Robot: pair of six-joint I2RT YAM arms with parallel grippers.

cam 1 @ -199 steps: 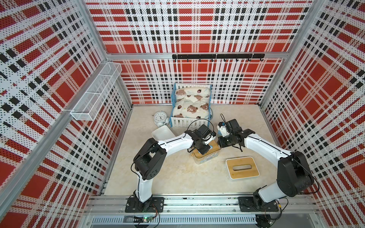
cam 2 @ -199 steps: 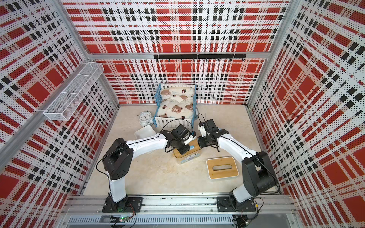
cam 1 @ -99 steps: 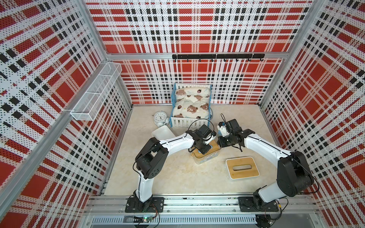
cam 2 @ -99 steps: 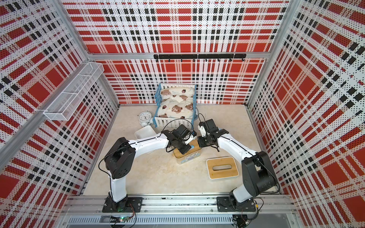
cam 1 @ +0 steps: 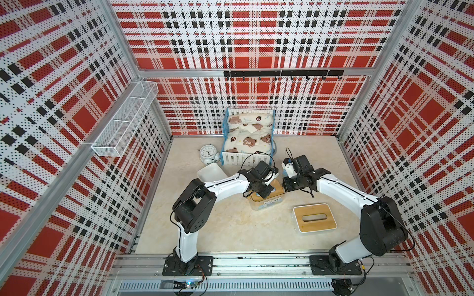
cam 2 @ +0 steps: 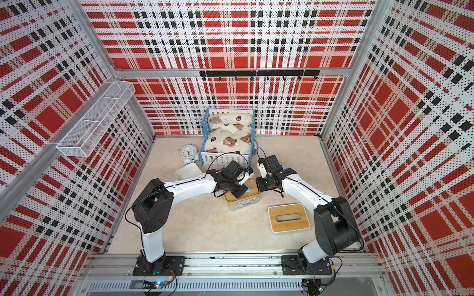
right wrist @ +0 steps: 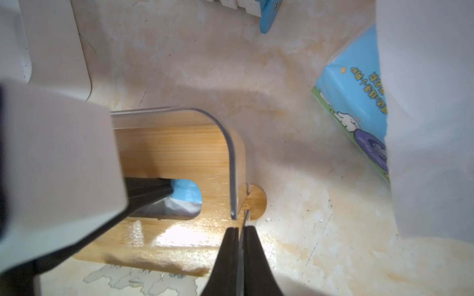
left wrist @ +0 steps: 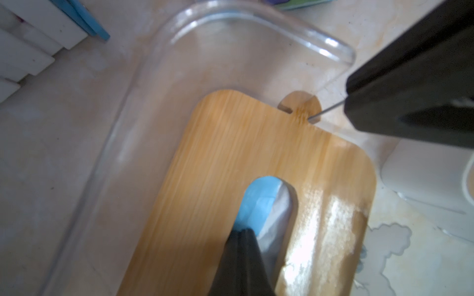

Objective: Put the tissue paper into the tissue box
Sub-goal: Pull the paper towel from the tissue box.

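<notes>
Both top views: high, front-mounted, looking down over the whole beige marble-patterned tabletop (cam 1: 230, 230). Wrist views: close above the clear plastic bamboo-lidded box (left wrist: 256, 18), shared by both.

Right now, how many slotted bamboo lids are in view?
2. One bamboo lid is in the clear box mid-table; the other tops the white box to its right. Part of the table is covered, so another could be hidden.

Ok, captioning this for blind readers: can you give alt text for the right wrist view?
The right gripper pinches the clear tissue box's thin wall beside the bamboo lid's tab. The shut left gripper reaches into the lid's slot, where blue-wrapped tissue paper shows; another pack lies nearby.
</notes>
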